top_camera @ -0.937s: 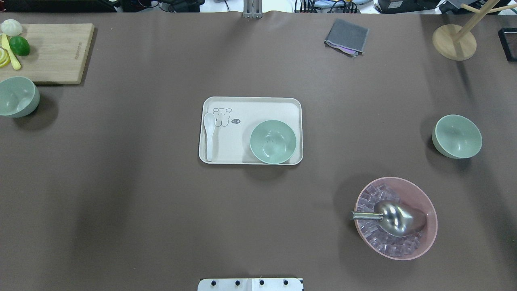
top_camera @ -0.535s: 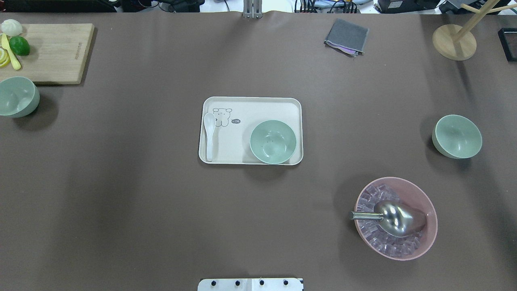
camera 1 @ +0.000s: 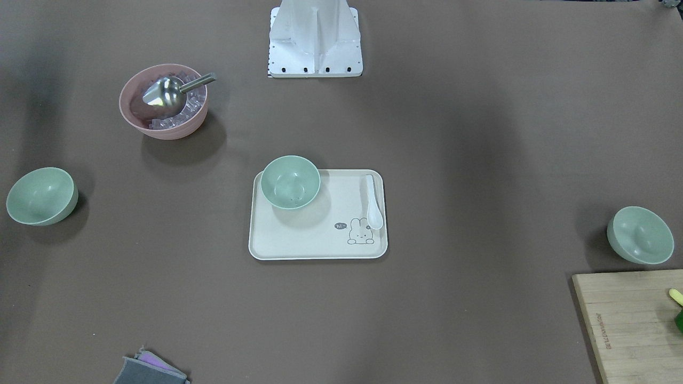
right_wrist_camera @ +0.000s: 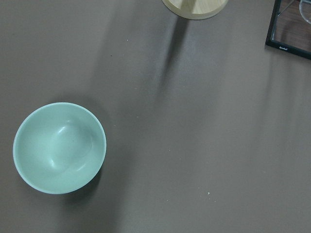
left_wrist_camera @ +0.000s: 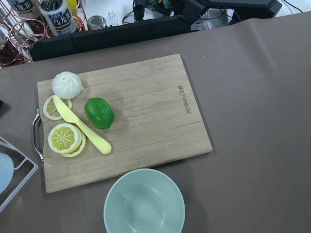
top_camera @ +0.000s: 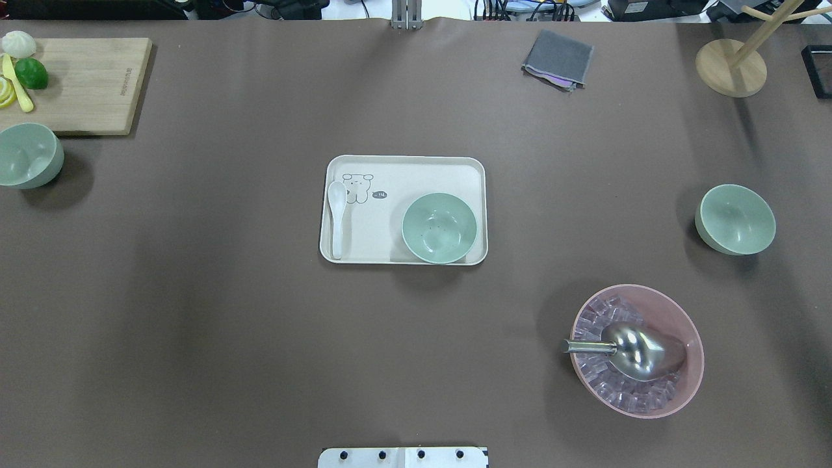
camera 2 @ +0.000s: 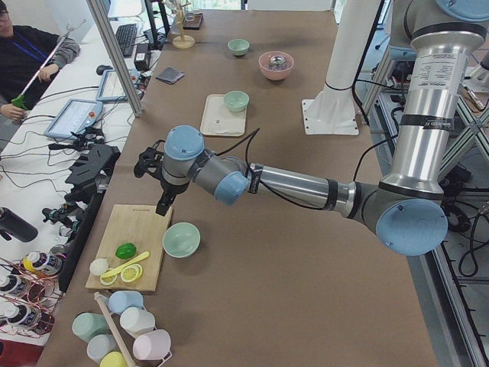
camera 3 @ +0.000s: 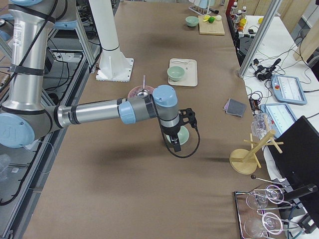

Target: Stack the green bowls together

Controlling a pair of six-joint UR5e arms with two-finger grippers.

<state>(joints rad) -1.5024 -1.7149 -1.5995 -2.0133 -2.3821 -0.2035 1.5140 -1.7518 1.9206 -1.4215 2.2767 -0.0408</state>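
Three green bowls stand upright and well apart on the worktop [top_camera: 195, 325]; none is stacked.

- The centre bowl [top_camera: 439, 228] sits in the near right corner of the tray [top_camera: 403, 160], to the right of a white spoon [top_camera: 337, 218].
- The left bowl [top_camera: 26, 156] stands at the left edge, just beside the cutting board [top_camera: 91, 84].
- The right bowl [top_camera: 735, 219] stands far right, beyond the pink bowl [top_camera: 692, 328].

The left tool [camera 2: 163, 206] hangs over the cutting board near the left bowl. The right tool [camera 3: 175, 143] hangs high above the table near the right bowl. Whether either tool is released or clenched cannot be told.
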